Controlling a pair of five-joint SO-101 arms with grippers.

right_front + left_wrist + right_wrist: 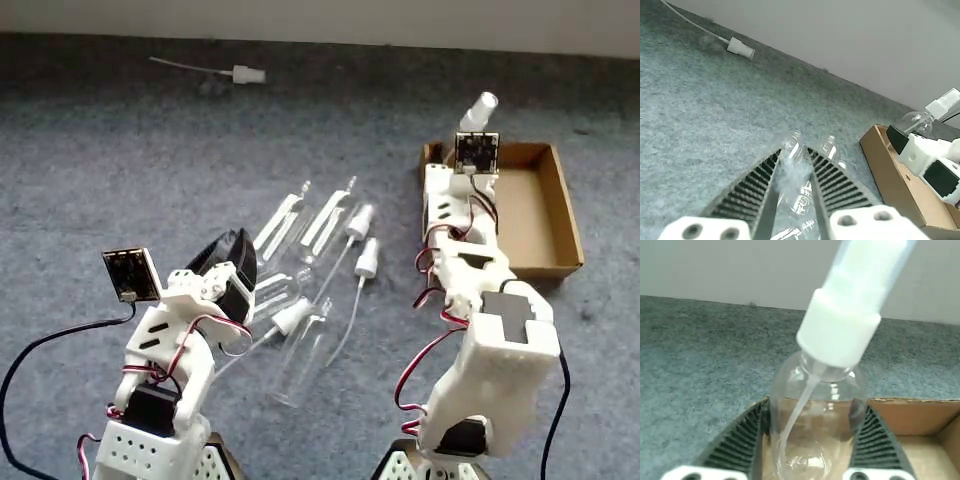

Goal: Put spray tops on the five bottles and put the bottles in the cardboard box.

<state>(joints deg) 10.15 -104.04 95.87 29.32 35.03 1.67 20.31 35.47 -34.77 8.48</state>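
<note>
Between the nearly shut fingers [755, 185] of the left gripper [792, 153] there is nothing; that arm bends low over the carpet [100, 150]. The right gripper [812, 414] squeezes a capped bottle [815, 390] by its body, spray top [840, 335] rising beyond the fingertips [757, 416], box [562, 200] just beneath; that arm stretches straight forward.

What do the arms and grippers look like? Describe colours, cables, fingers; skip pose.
Left arm and right arm are white printed shells with black servo blocks. Thin red and black wires loop between joints; a thicker black cable trails from the left arm. Each wrist carries a small dark circuit board. Left gripper and right gripper have black ribbed fingers on white mounts.
</note>
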